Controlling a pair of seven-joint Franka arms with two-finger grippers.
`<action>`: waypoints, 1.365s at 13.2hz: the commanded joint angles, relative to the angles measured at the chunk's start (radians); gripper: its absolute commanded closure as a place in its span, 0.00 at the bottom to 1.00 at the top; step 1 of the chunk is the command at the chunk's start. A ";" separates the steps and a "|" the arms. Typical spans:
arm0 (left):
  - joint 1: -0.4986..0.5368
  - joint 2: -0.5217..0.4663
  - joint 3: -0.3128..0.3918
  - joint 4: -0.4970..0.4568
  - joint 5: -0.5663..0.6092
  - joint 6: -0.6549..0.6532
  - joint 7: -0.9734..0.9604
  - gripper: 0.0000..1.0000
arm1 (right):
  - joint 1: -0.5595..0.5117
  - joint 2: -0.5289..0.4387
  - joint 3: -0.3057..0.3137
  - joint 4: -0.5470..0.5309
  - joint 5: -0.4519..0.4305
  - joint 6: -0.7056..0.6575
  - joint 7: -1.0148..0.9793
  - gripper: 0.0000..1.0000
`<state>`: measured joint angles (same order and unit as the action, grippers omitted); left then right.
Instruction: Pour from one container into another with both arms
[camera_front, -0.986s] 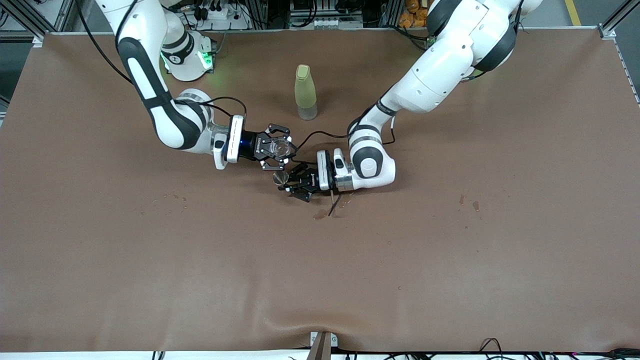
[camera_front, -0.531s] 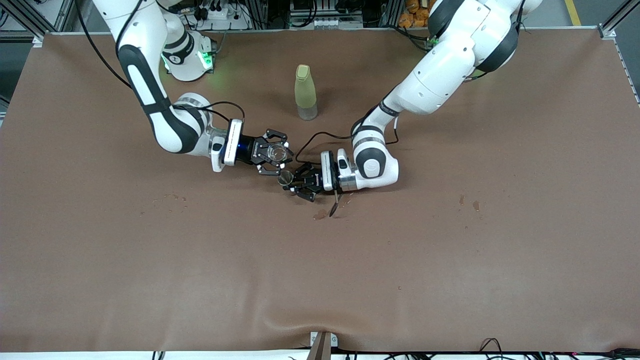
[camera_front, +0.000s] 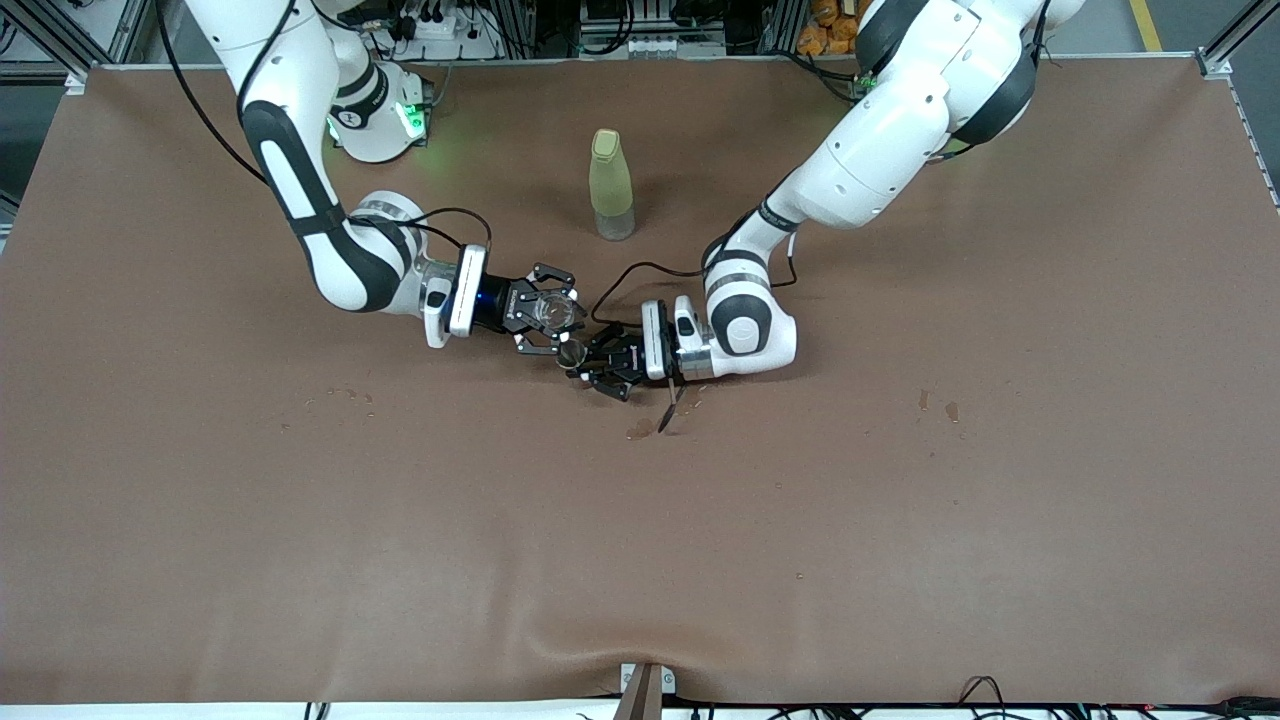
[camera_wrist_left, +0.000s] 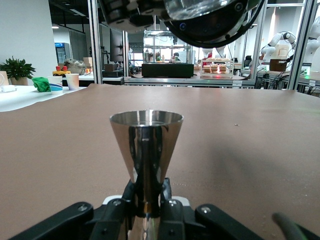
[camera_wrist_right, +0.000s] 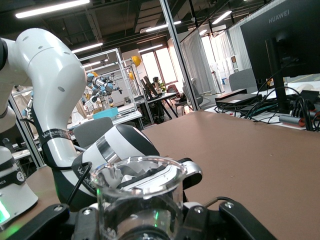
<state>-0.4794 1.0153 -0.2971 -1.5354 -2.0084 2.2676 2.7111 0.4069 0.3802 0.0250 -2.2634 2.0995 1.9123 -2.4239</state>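
Note:
My left gripper (camera_front: 592, 364) is shut on the tiny silver metal cup (camera_front: 572, 353), over the middle of the table. In the left wrist view the silver cup (camera_wrist_left: 146, 145) stands upright, its narrow stem pinched by the gripper (camera_wrist_left: 148, 197). My right gripper (camera_front: 547, 310) is shut on the clear glass cup (camera_front: 553, 309), close beside the silver cup and higher than it. From the left wrist, the glass cup's base (camera_wrist_left: 197, 6) hangs overhead. In the right wrist view the glass cup (camera_wrist_right: 137, 192) stands upright in the gripper (camera_wrist_right: 137, 222) and looks empty.
A tall yellow-green bottle (camera_front: 611, 185) stands upright on the brown cloth, farther from the front camera than both grippers. Small wet stains (camera_front: 640, 430) mark the cloth under the left wrist, with other stains (camera_front: 937, 405) toward the left arm's end. A dark cable (camera_front: 668, 410) dangles from the left wrist.
The right gripper brought the glass cup closer to the silver cup. The left gripper shifted slightly toward its own end of the table. Both grips are unchanged.

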 joint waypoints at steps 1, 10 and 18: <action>0.007 -0.018 -0.007 -0.029 -0.013 -0.040 0.045 1.00 | 0.001 0.006 0.007 0.008 0.025 -0.004 0.045 1.00; 0.010 0.002 -0.005 -0.029 -0.055 -0.112 0.084 1.00 | 0.010 0.003 0.007 -0.004 0.022 -0.006 0.232 1.00; 0.012 -0.006 -0.005 -0.029 -0.055 -0.112 0.082 1.00 | 0.018 -0.029 0.007 -0.040 0.010 -0.007 0.322 1.00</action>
<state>-0.4732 1.0226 -0.2959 -1.5483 -2.0271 2.1655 2.7193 0.4146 0.3854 0.0312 -2.2722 2.0995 1.9085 -2.1244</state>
